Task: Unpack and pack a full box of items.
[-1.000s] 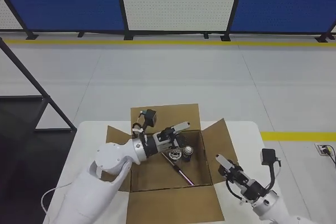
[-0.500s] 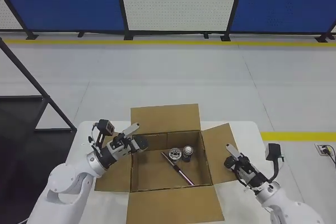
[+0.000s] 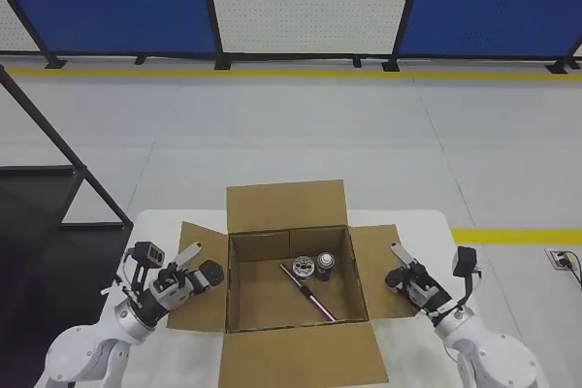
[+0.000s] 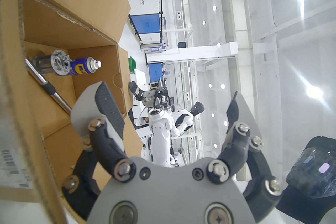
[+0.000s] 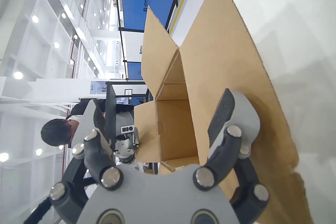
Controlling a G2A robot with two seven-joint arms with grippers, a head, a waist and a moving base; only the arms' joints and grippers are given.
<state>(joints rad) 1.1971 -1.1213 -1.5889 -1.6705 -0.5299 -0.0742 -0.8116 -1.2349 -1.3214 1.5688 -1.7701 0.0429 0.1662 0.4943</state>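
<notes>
Cardboard box (image 3: pixel 262 301), flaps open, between the arms. Inside, by the far wall, an upright spray can (image 3: pixel 324 264) and a round metal part (image 3: pixel 304 265); a rod (image 3: pixel 310 293) lies diagonally towards the near right corner. Left gripper (image 3: pixel 202 266) is over the left flap. Right gripper (image 3: pixel 398 267) is over the right flap, nearer the can.

Left wrist view: jaws wide apart, empty; the can's label is blue and yellow; a barcode sticker (image 4: pixel 10 167) is on the box.

Right wrist view: jaws wide apart, empty.

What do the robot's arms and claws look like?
Its left arm and right arm are round, shiny white. The left claw and right claw each have two grey fingers with black pads, black links and silver screws.
</notes>
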